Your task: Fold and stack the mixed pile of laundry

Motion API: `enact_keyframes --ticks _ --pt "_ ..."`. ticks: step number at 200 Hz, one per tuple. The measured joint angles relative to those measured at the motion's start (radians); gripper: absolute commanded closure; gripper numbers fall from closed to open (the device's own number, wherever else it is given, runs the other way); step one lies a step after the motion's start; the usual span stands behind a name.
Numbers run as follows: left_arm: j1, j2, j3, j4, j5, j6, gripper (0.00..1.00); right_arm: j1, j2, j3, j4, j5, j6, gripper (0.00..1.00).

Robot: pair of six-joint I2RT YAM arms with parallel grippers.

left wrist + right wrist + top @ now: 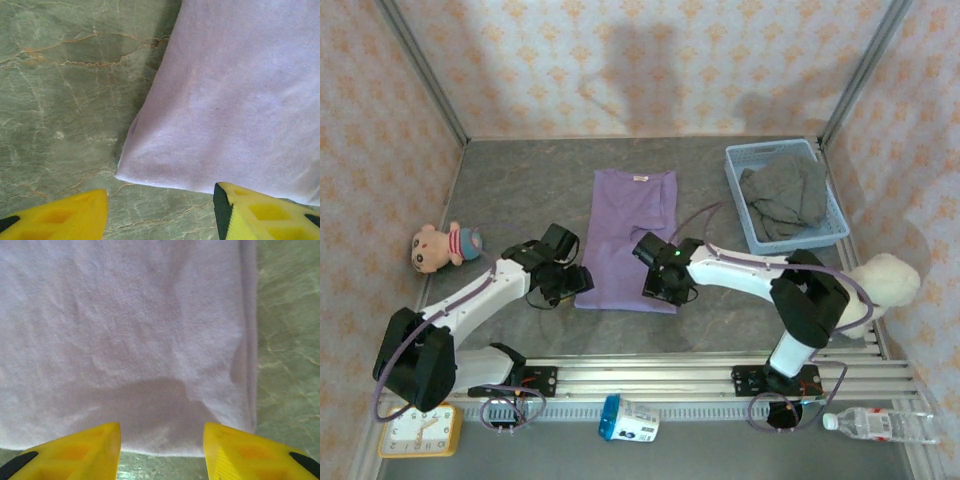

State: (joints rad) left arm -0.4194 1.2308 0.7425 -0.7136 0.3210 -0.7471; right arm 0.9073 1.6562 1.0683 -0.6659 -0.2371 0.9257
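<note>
Faintly, a neck tag [640, 179] marks the lilac shirt [633, 235], writing unreadable.

left end effector [160, 214] and right end effector [162, 444] low, side by side, jaws of each apart

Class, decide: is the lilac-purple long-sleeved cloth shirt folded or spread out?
Partly folded: the lilac-purple cloth shirt lies as a long narrow strip, no sleeves sticking out, a doubled layer along its side edge.
</note>
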Motion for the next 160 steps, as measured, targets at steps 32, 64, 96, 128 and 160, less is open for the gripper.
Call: enact_keyframes --ticks 32,64,96,128,160 --pt "0.0 0.004 -0.002 -0.02 0.001 0.016 0.44 0.006 -0.043 -0.037 -0.01 0.027 0.006 0.53" --pt "0.0 0.017 -0.002 -0.019 0.0 0.016 0.44 0.008 -0.043 -0.087 -0.011 0.054 0.006 0.54" --pt "0.0 0.039 -0.002 -0.019 -0.013 0.016 0.44 0.01 0.003 -0.089 0.02 0.061 0.021 0.74" --pt "0.0 0.051 -0.001 -0.019 -0.014 0.016 0.44 0.013 0.03 -0.089 0.043 0.066 0.028 0.89" --pt "0.0 0.055 -0.001 -0.011 -0.014 0.016 0.44 0.015 0.027 -0.089 0.046 0.07 0.04 1.0"
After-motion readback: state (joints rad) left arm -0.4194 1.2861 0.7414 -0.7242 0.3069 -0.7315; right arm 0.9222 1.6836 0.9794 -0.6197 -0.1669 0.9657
